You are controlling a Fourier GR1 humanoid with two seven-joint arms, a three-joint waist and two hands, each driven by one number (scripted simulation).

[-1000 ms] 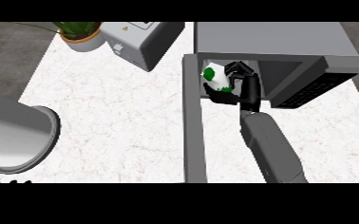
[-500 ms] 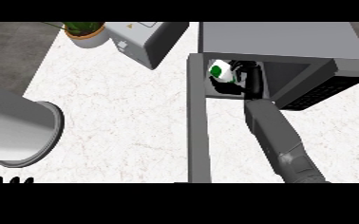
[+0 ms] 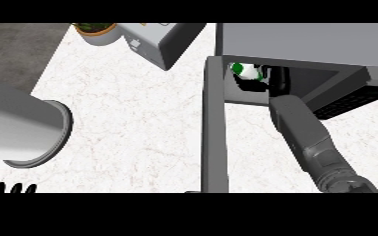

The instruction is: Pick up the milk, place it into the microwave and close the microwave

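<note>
The milk (image 3: pixel 244 70), a white carton with a green cap, is inside the dark mouth of the grey microwave (image 3: pixel 295 42) at the upper right. My right hand (image 3: pixel 267 78) reaches into the cavity, its black fingers curled round the carton and partly hiding it. The microwave door (image 3: pixel 215 125) stands open, seen edge-on as a grey bar running toward me. Only the fingertips of my left hand (image 3: pixel 18 188) show at the lower left edge.
A large grey pot (image 3: pixel 29 130) lies at the left. A grey toaster-like box (image 3: pixel 164 42) and a potted plant (image 3: pixel 94 30) stand at the back. White marbled counter (image 3: pixel 133 125) spreads between them.
My right arm has pushed forward, carrying the milk from in front of the opening deeper into the microwave. The whole view has shifted accordingly.
</note>
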